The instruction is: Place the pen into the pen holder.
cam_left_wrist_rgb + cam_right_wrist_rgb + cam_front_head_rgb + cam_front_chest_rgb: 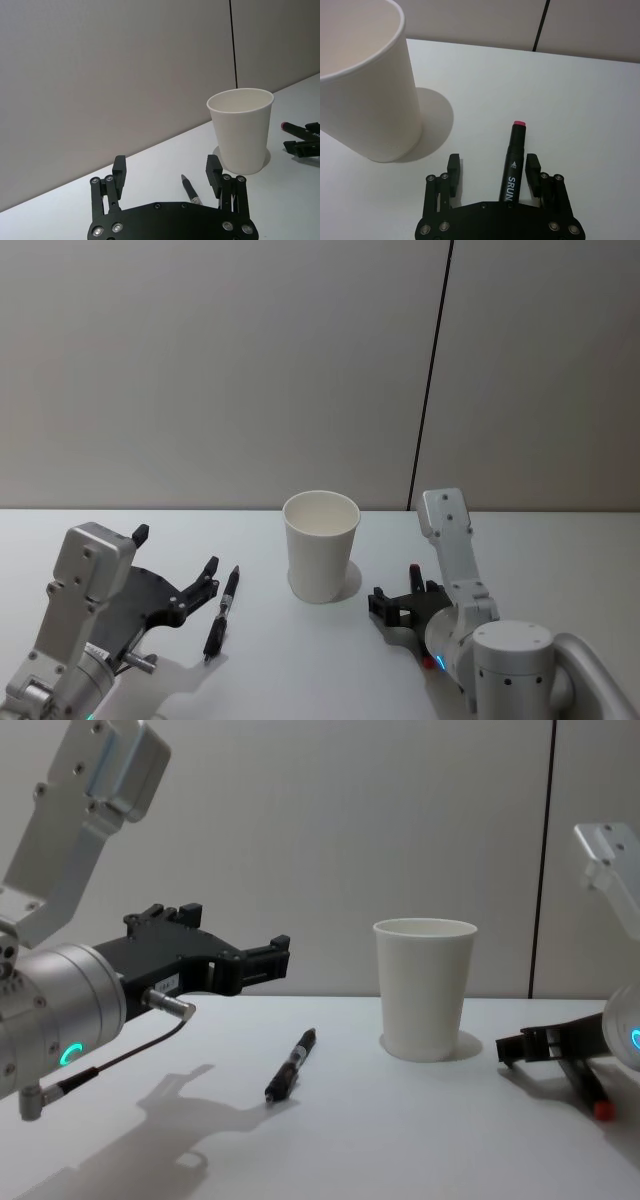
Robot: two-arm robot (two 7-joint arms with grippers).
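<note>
the black two-fingered left gripper (166,167) is held raised on its silver arm, jaws spread wide; the black right gripper (493,161) sits lower, jaws also apart.

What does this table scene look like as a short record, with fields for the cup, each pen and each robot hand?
pen holder: white paper cup, upright, mid-table, no pen in it
black pen: lying flat on the table, left of the cup, apart from it
red-tipped marker: lying right of the cup
left hand: open, raised above the table by the black pen
right hand: open, low at the table, fingers either side of the red-tipped marker, not clamped
</note>
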